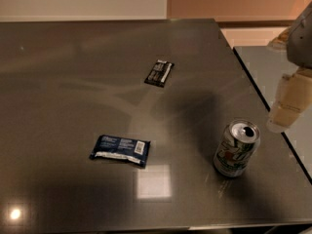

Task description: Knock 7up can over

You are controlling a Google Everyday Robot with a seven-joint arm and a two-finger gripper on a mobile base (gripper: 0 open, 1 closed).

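Observation:
The 7up can [236, 149] stands upright on the grey table [73, 82] near its front right corner. It is silver-white with green lettering, and its shiny top with the opening faces up. My gripper [287, 106] is at the right edge of the view, pale and blurred, a little to the right of the can and above it. It is apart from the can, with a gap between them.
A dark blue snack packet [120, 150] lies left of the can. A black snack wrapper [160, 73] lies further back at the middle. The table's right edge [263, 101] runs just past the can, with a second grey surface [302, 145] beyond it.

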